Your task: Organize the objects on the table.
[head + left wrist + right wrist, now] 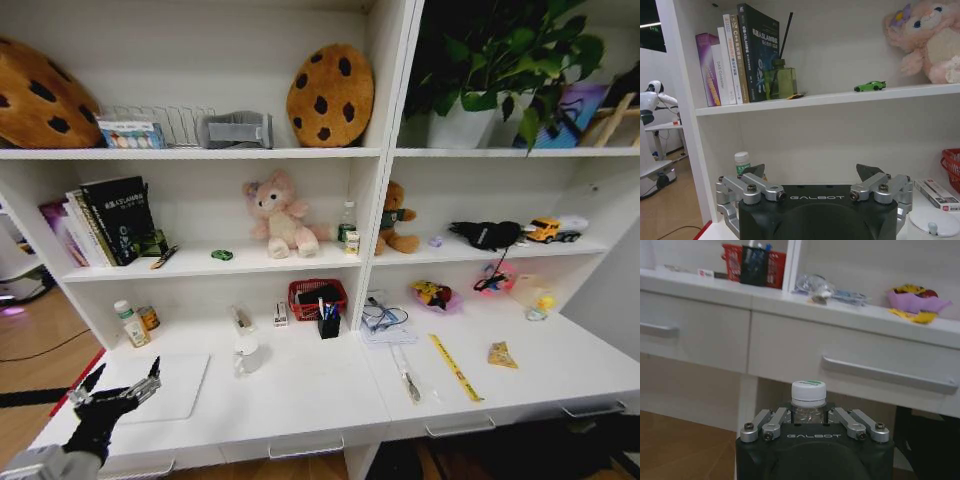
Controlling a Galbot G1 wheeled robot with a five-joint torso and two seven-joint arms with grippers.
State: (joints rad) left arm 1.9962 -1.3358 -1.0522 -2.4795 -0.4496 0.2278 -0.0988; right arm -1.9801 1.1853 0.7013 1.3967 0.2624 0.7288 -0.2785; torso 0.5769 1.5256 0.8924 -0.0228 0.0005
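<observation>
My left gripper (122, 384) hangs open over the front left corner of the white table (310, 392), just before the flat white object (168, 386). In its wrist view the left gripper (812, 172) holds nothing and faces a small white-capped bottle (742, 161); the green toy car (870, 86) sits on the shelf above. In the right wrist view my right gripper (809, 412) is below desk height in front of the drawers, shut on a clear bottle with a white cap (809, 390). The black pen cup (329, 322) stands before a red basket (317, 297).
Small bottles (131, 324) stand at the back left of the desk beside a white mug (246, 355). A yellow ruler (455, 367), a pen (406, 377) and cables (382, 318) lie to the right. Books (105, 220) and a pink plush (278, 215) fill the shelf above.
</observation>
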